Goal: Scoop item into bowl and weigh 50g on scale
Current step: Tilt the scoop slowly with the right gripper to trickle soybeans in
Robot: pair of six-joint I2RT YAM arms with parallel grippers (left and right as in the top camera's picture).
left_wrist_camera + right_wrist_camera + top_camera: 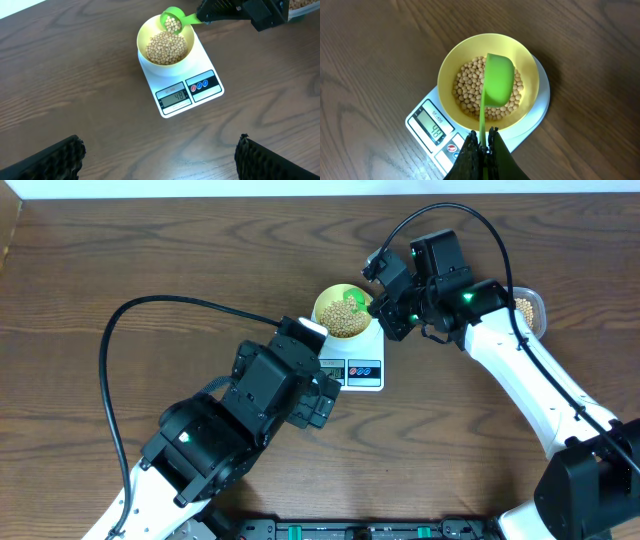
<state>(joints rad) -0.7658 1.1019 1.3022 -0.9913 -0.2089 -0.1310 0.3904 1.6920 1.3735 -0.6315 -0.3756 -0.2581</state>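
The pale yellow bowl [343, 311] [167, 46] [487, 80] sits on the white scale [360, 370] [200, 87] [427, 125] and holds a heap of tan beans [166, 49] [465, 87]. The display reads 48. My right gripper [390, 305] [484, 140] is shut on the handle of a green scoop [172, 21] [497, 82], held tilted over the bowl with some beans in it. My left gripper [160, 155] is open and empty above the bare table in front of the scale.
A clear tub of beans [530, 310] stands at the right behind the right arm. The left arm's body [270, 390] lies close to the scale's left front corner. Brown wood table [150, 250] all around.
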